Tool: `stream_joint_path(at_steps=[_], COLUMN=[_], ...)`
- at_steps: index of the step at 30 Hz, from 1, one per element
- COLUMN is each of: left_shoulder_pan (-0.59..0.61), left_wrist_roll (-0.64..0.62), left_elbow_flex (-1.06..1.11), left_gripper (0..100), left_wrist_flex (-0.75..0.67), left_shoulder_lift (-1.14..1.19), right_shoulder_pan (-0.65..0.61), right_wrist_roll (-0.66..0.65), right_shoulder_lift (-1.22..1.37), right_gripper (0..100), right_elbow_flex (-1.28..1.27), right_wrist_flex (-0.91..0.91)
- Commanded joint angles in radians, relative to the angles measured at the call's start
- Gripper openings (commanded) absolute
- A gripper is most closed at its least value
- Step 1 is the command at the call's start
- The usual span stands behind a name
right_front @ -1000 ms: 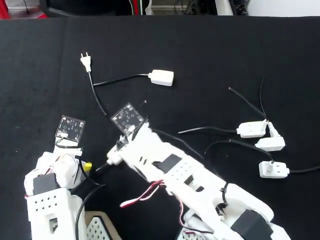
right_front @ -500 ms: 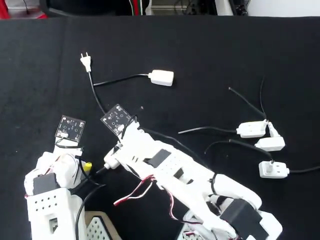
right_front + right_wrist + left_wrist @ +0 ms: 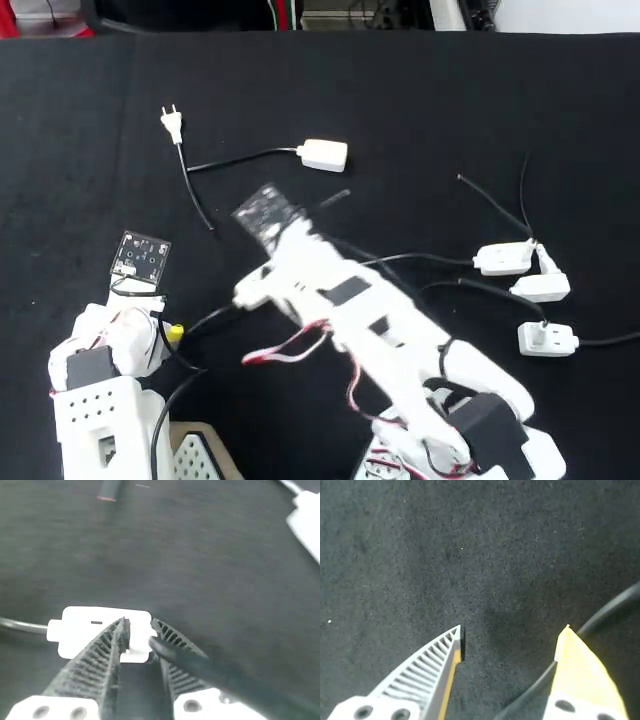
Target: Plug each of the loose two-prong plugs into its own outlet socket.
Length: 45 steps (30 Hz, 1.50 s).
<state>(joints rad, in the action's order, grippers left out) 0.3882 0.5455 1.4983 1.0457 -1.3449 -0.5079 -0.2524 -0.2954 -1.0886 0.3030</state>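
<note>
Three right-hand sockets look already plugged; one two-prong plug lies loose far left, its white socket near the right gripper, whose jaws stand shut, while the left gripper gapes wide and empty over bare cloth near left.

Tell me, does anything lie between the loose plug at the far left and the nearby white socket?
Nothing visible does: between the loose plug and the white socket there is only black cloth and a black cable.

Even lighting, slight motion blur
</note>
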Motion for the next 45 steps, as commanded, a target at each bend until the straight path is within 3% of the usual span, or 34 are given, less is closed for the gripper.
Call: stream_joint_path(at_steps=[1, 16, 22, 27, 31, 34, 45], left_shoulder_pan=[0.007, 0.002, 0.001, -0.001, -0.002, -0.002, -0.002], left_wrist_roll=[0.009, 0.008, 0.008, 0.005, 0.005, 0.005, 0.005], left_elbow_flex=[-0.007, -0.005, 0.004, -0.001, -0.002, -0.002, -0.004], left_gripper=[30, 30, 30, 30, 30, 30, 30], left_wrist_flex=[0.002, -0.002, -0.005, -0.002, -0.003, -0.003, -0.002], left_shoulder_lift=[-0.008, -0.008, -0.008, -0.008, -0.008, -0.008, -0.008], right_shoulder_pan=[0.176, 0.770, 0.902, 0.887, 0.858, 0.838, 0.776], right_wrist_roll=[-0.055, -0.463, -0.562, -0.537, -0.396, -0.318, -0.098], right_shoulder_lift=[0.012, 0.022, 0.145, 0.277, 0.252, 0.170, -0.318], right_gripper=[1.1, 1.4, 1.5, 8.0, 20.1, 22.4, 30.9], right_elbow_flex=[0.050, 0.119, 0.206, 0.283, 0.302, 0.294, 0.568], right_wrist_flex=[0.021, 0.012, 0.012, 0.015, 0.018, 0.032, 0.738])
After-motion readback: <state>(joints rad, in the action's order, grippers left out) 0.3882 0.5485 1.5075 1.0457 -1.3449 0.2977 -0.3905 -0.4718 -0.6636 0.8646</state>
